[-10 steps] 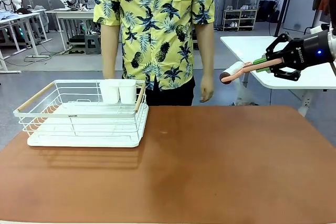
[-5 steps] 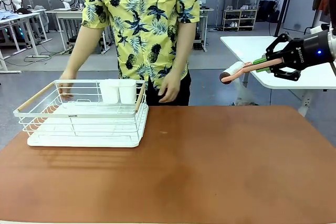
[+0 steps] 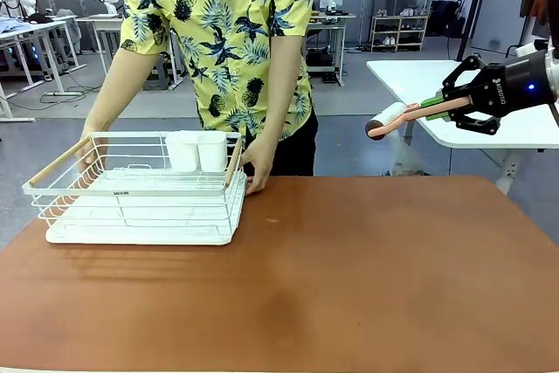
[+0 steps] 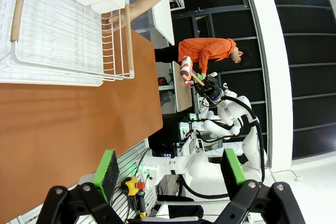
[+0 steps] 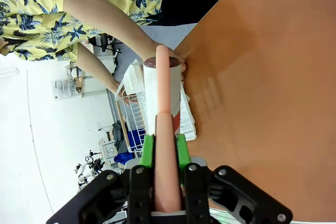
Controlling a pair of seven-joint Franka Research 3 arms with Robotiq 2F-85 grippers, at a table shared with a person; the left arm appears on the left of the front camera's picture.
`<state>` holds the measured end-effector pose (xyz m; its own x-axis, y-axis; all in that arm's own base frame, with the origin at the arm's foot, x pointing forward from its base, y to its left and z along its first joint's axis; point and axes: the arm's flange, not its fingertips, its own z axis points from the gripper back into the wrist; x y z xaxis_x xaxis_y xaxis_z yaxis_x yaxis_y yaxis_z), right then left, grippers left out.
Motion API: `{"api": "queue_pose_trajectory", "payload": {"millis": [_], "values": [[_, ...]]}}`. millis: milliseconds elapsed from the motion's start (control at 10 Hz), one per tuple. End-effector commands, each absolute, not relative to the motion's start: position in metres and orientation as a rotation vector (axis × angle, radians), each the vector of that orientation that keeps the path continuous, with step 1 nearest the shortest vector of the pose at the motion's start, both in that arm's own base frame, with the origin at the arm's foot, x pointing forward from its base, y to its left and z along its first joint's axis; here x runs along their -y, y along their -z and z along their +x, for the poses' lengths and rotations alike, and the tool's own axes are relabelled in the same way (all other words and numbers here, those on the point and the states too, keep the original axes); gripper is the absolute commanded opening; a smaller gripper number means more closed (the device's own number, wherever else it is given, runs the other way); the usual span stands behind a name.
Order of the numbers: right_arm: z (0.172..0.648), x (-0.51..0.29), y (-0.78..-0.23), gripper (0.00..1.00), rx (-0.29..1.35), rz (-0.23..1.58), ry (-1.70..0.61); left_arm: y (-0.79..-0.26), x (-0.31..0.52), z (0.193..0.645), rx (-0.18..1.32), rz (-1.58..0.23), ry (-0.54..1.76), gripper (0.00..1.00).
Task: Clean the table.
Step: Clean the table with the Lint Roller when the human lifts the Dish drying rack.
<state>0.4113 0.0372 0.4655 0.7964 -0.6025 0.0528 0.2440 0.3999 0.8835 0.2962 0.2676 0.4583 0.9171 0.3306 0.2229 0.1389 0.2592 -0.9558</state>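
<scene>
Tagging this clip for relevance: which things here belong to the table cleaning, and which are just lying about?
Part of the job:
table
lint roller, gripped in the right claw
dish rack holding white cups, with the person's hands at its ends, probably being cleared away

Just about:
small white table behind
grey workbenches far back
left claw, open and empty

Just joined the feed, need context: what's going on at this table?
A person has both hands on the white dish rack at the far left of the table. The right end effector holds a lint roller by its pink handle, raised at the right. The left end effector is open and empty.
</scene>
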Motion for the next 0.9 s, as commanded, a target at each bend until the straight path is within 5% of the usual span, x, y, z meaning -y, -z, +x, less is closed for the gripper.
{"api": "queue_pose_trajectory", "payload": {"millis": [0,800], "values": [[0.4112,-0.0385,-0.4653,0.01,0.395,1.027,0.550,-0.4599,-0.2702,0.2958,0.443,-1.332,-0.116,1.00],[0.4112,-0.0385,-0.4653,0.01,0.395,1.027,0.550,-0.4599,-0.2702,0.2958,0.443,-1.332,-0.116,1.00]]}}
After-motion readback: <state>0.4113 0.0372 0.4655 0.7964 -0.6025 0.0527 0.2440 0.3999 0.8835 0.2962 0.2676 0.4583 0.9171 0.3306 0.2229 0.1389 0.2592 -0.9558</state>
